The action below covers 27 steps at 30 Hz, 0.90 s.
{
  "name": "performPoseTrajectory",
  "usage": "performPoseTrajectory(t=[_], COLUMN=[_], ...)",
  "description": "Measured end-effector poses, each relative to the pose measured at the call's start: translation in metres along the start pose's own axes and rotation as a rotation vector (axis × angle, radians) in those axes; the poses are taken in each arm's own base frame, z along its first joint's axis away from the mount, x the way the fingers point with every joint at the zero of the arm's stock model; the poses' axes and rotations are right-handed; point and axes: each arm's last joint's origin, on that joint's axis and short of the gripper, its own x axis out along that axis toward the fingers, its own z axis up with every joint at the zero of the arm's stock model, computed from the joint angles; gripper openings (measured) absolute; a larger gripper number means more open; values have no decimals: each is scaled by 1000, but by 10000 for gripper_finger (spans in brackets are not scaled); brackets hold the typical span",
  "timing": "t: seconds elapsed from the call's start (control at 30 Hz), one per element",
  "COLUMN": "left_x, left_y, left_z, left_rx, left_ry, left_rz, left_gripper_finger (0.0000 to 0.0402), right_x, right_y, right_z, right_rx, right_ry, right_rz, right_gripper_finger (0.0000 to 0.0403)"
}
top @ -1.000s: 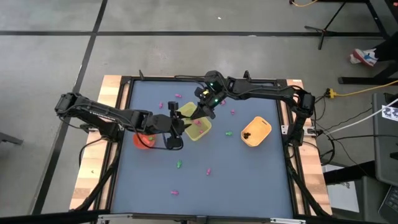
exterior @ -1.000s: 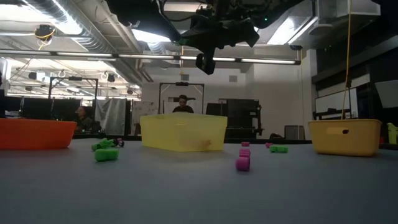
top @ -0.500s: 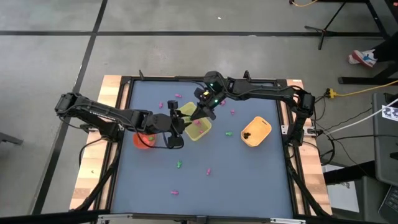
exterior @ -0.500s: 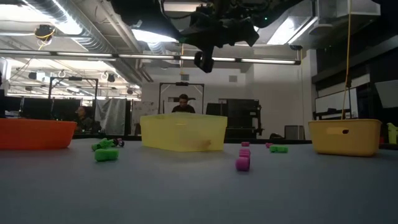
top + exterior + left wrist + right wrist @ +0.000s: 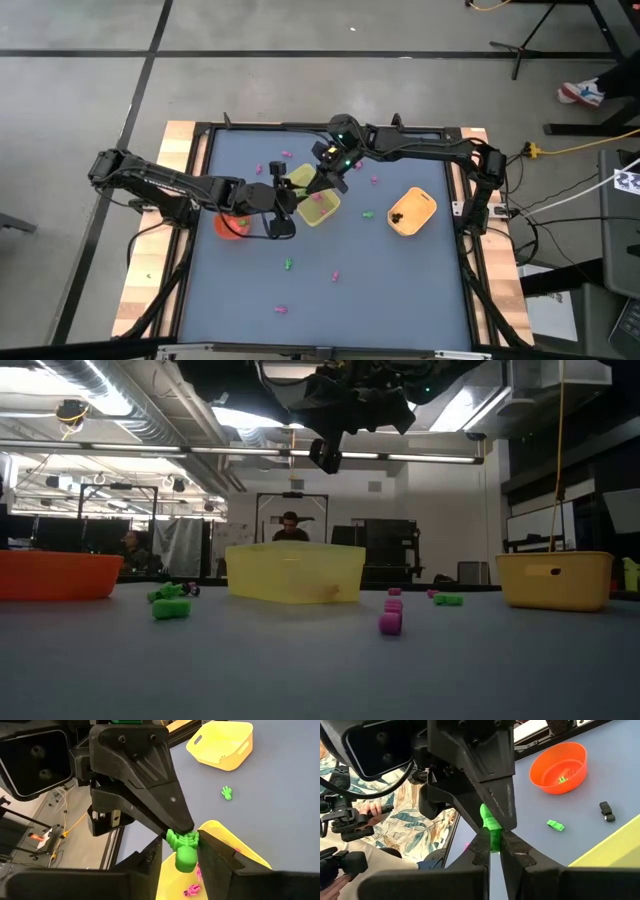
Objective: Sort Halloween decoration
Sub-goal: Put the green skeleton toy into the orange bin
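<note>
Over blue table [image 5: 400, 290], left gripper [image 5: 181, 851] and right gripper [image 5: 492, 839] both pinch green skeleton trinket [image 5: 182, 851] above yellow tray [image 5: 318, 205]; one should let go before other withdraws toward orange bowl [image 5: 558, 768].

It looked like a robotics lab: exposed ceiling ducts [image 5: 130, 405], strip lights [image 5: 400, 457], equipment racks [image 5: 385, 550], concrete floor [image 5: 90, 90].
</note>
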Motion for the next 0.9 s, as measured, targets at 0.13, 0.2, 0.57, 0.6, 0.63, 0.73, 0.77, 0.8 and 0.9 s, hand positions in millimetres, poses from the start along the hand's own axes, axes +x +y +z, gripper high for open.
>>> performPoseTrajectory(t=[0.13, 0.2, 0.57, 0.6, 0.63, 0.73, 0.77, 0.8, 0.9], left_x=[0, 0, 0, 0, 0, 0, -1, -1, -6], left_y=[0, 0, 0, 0, 0, 0, -1, -2, -3], left_z=[0, -1, 0, 0, 0, 1, 1, 1, 0], left_rx=[2, 3, 2, 1, 0, -3, -1, 1, 0], left_ry=[4, 5, 3, 1, -1, -8, -8, -9, 2], left_rz=[2, 2, 1, 1, 1, -7, -10, -13, -7], left_gripper_finger=[70, 57, 35, 36, 36, 37, 37, 37, 37], right_x=[0, 0, 0, 0, 0, 0, 0, 0, -1], right_y=[0, -1, -1, -1, -1, -1, -1, -1, -3], right_z=[0, 0, 0, 0, 0, 0, 0, -1, -4], right_rx=[2, 4, 6, 5, 5, 4, 6, 10, 42], right_ry=[-3, -3, -3, -3, -4, -6, -5, -2, 21], right_rz=[-15, -17, -21, -21, -24, -30, -31, -32, -40], right_gripper_finger=[21, 21, 46, 57, 69, 105, 116, 126, 145])
